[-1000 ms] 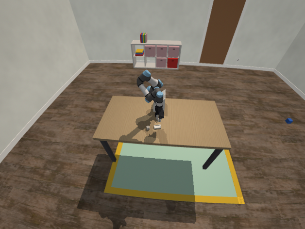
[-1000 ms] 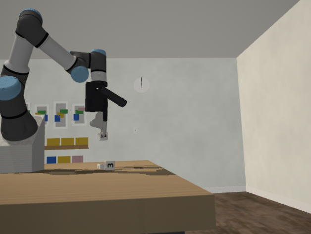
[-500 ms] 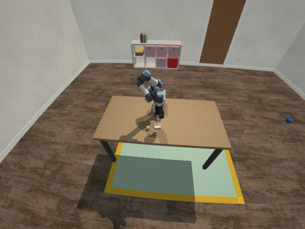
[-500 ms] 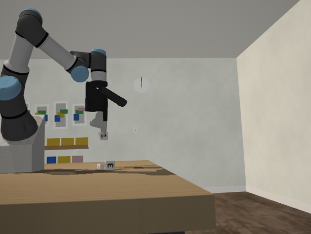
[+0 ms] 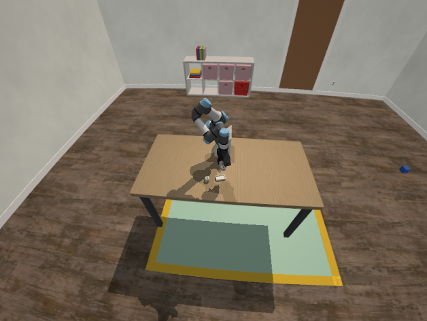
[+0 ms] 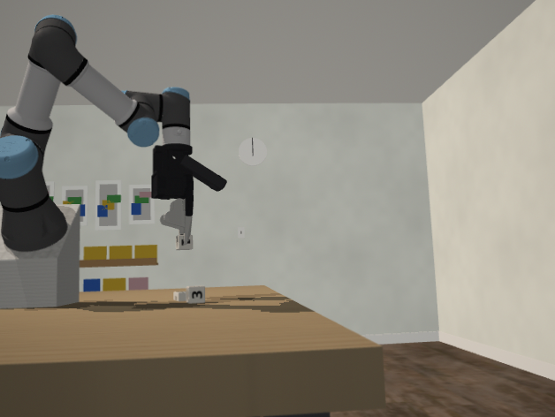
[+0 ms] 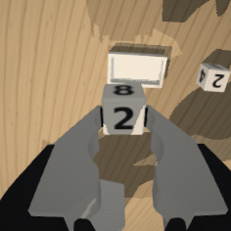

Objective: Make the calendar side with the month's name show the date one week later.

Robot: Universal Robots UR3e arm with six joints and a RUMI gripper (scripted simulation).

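My gripper (image 7: 122,107) is shut on a white number cube (image 7: 123,112) and holds it well above the table. The cube shows a 2 towards the wrist camera and an 8 on the face above it. It also shows in the exterior view (image 6: 184,242) and the top view (image 5: 222,168). The white tray (image 7: 137,69) lies empty on the table below and beyond the held cube; it also shows in the top view (image 5: 219,177). The second cube (image 7: 213,76) rests on the table to the right of the tray, showing a 2 and a 4. In the exterior view it (image 6: 195,294) shows a 3.
The arm's grey base block (image 6: 38,273) stands at the table's back edge. The wooden table (image 5: 226,169) has edges all round. A shelf unit (image 5: 218,75) stands at the far wall.
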